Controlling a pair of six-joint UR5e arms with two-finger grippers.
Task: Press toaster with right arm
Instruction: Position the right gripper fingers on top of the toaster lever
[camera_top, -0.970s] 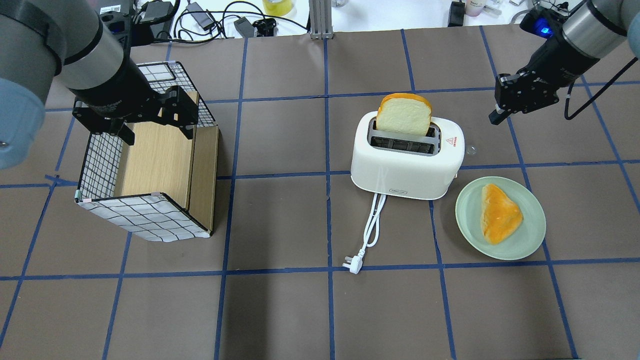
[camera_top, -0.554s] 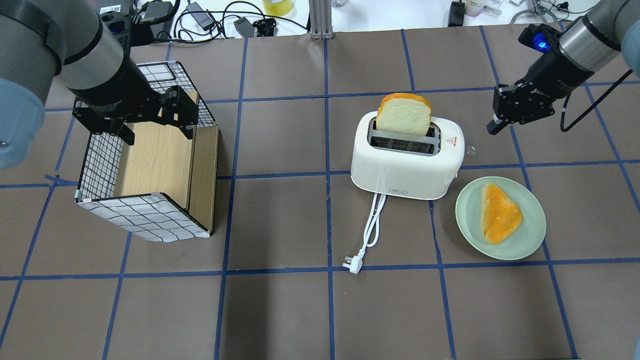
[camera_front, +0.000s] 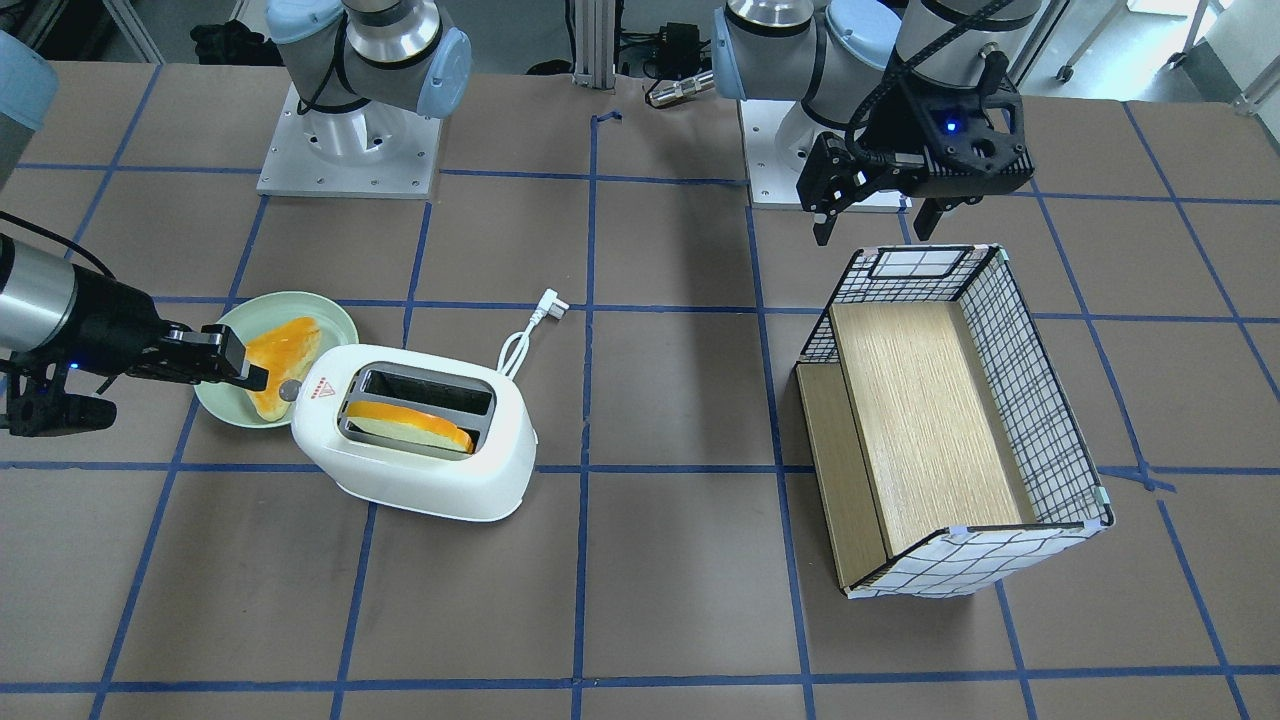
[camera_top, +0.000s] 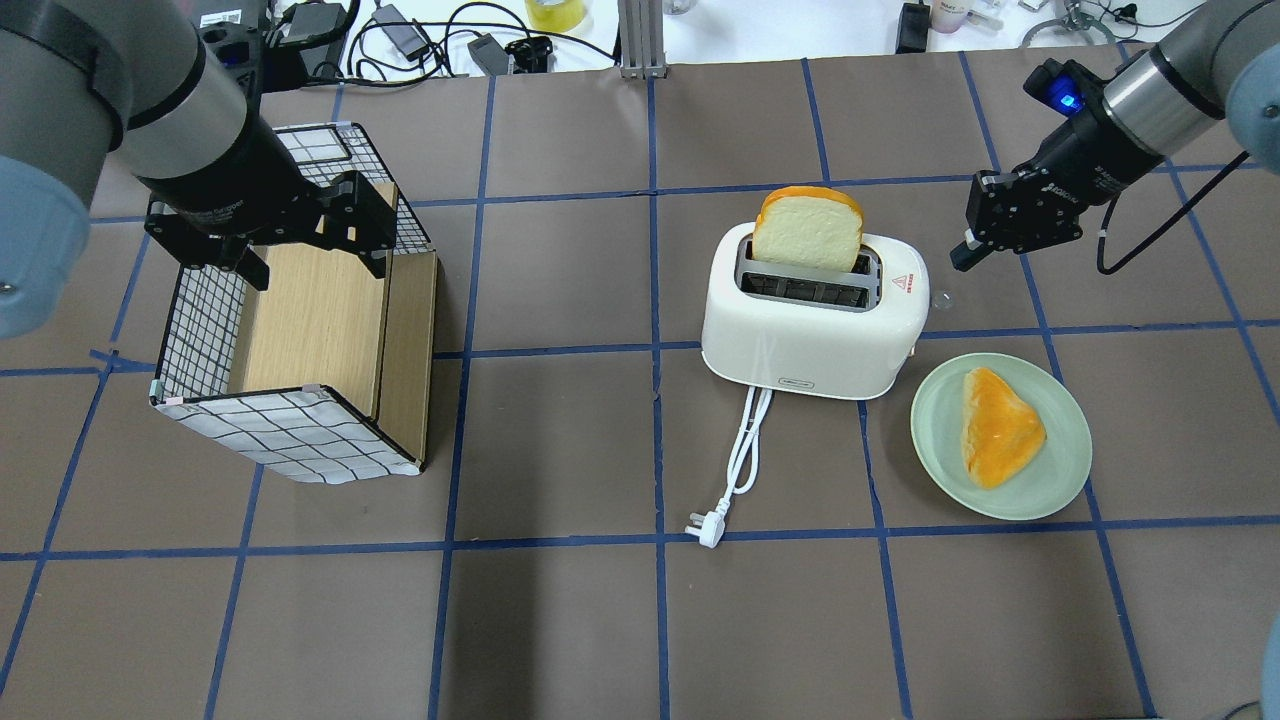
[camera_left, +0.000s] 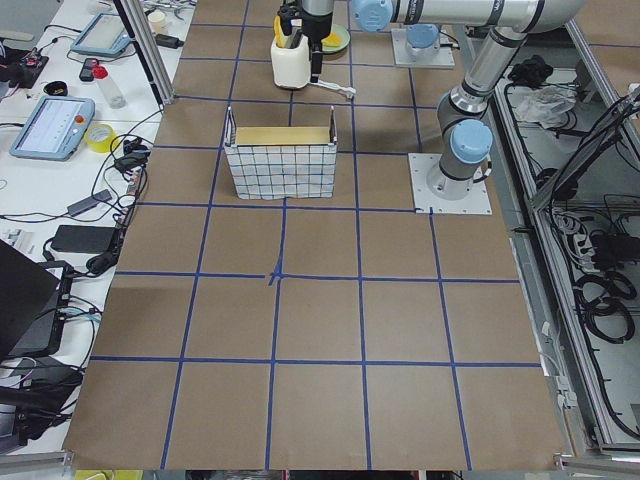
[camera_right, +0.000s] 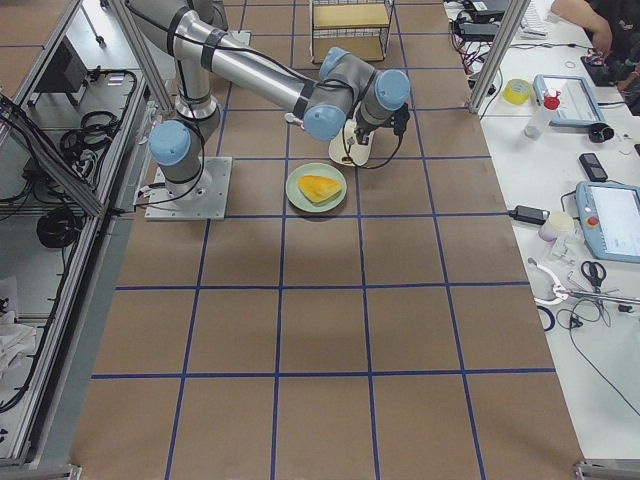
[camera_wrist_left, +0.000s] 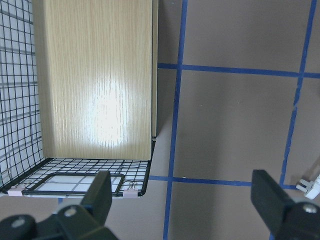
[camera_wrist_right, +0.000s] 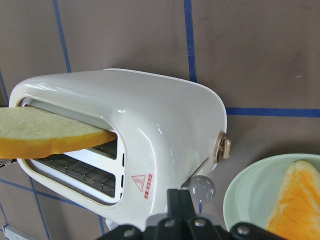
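Mid-table: toaster (camera_top: 810, 330) with bread (camera_top: 808, 228) in one slot, plate (camera_top: 1060, 480) just beside | right gripper (camera_top: 962, 258) fingers together, near toaster's knob (camera_wrist_right: 202, 187), not touching | left gripper (camera_wrist_left: 185, 197) fingers apart, above basket (camera_top: 290, 430)

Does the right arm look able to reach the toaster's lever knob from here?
Likely yes: the right gripper hangs just off the toaster, whose knob faces it, with nothing between them.

Gap between right gripper (camera_top: 962, 257) and toaster (camera_top: 800, 345) open; plate (camera_top: 932, 430) seemingly crowds knob side.
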